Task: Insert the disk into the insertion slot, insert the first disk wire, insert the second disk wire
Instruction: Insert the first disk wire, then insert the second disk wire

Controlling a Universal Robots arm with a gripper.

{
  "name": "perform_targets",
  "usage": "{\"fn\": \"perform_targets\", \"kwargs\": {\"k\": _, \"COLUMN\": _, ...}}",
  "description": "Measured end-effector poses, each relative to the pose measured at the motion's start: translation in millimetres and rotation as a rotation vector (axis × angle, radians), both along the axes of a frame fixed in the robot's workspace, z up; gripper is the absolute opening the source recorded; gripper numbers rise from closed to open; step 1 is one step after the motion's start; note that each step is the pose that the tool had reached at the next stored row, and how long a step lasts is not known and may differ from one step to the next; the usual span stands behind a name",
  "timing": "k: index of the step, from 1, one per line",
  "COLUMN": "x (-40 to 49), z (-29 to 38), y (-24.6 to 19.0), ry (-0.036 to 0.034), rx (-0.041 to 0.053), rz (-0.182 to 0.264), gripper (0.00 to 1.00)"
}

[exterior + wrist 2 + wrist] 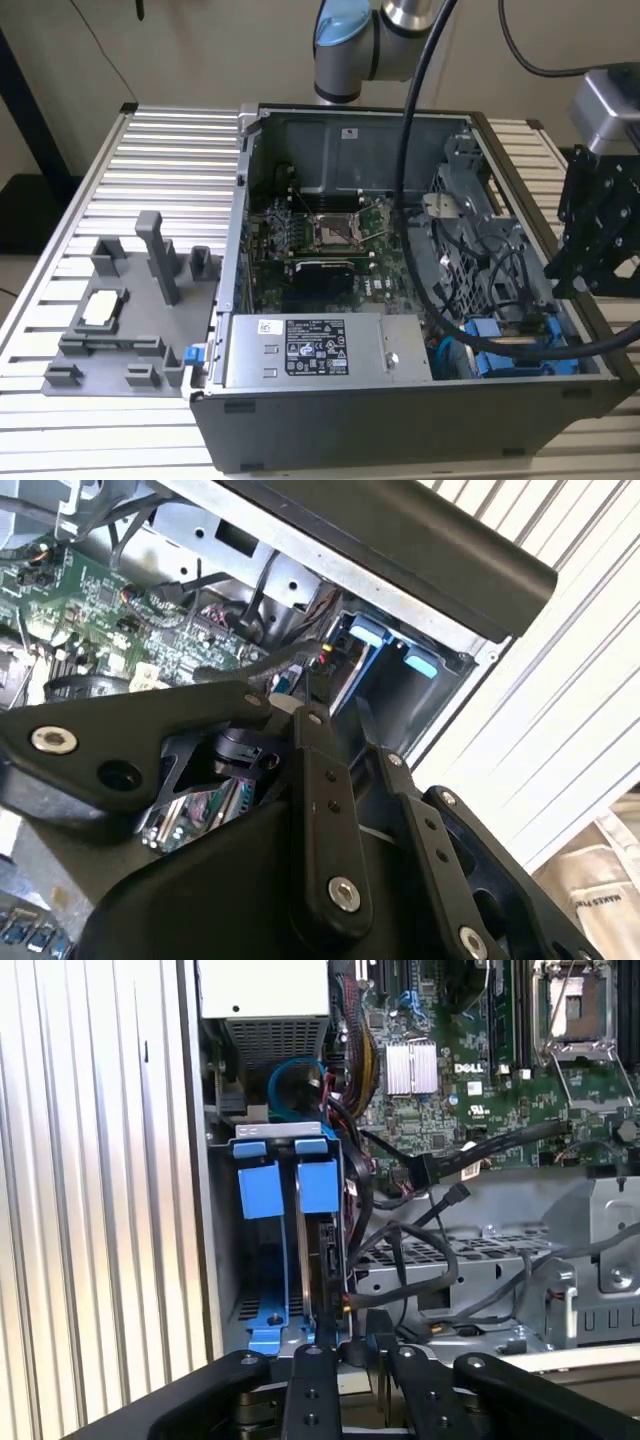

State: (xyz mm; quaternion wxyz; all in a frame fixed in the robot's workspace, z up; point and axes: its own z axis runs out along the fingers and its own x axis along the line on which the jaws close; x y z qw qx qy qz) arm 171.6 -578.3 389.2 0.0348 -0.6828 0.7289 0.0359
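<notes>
I counted one table (pixel 170 150), and on it one open PC case (pixel 400 425) and one grey fixture plate (pixel 110 345). There was one robot arm (pixel 340 70) with one end effector (pixel 352 1350). Inside the case I made out one green circuit board (pixel 385 285), one processor socket (pixel 337 232), one silver power-supply box (pixel 320 350), and two blue tabs (pixel 258 1188) at the one insertion slot (pixel 262 1270).

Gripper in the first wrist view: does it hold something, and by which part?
It cannot be told. The gripper is close to the black wires beside the disk, but whether it has hold of one is hidden.
</notes>
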Motion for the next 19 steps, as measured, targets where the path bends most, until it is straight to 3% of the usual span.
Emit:
{"fn": "perform_targets", "kwargs": {"k": 2, "x": 0.0, "z": 5.9, "y": 0.0, "ry": 0.0, "rx": -0.0003, "rz": 0.0, "gripper": 0.27}}
{"fn": "perform_targets", "kwargs": {"k": 7, "x": 0.0, "z": 6.2, "y": 1.7, "ry": 0.0, "rx": -0.0004, "rz": 0.0, "gripper": 0.27}}
{"fn": "perform_targets", "kwargs": {"k": 16, "x": 0.0, "z": 6.1, "y": 29.1, "ry": 0.0, "rx": -0.0001, "rz": 0.0, "gripper": 0.27}}
{"fn": "perform_targets", "kwargs": {"k": 19, "x": 0.0, "z": 6.1, "y": 33.0, "ry": 0.0, "rx": -0.0002, "rz": 0.0, "gripper": 0.27}}
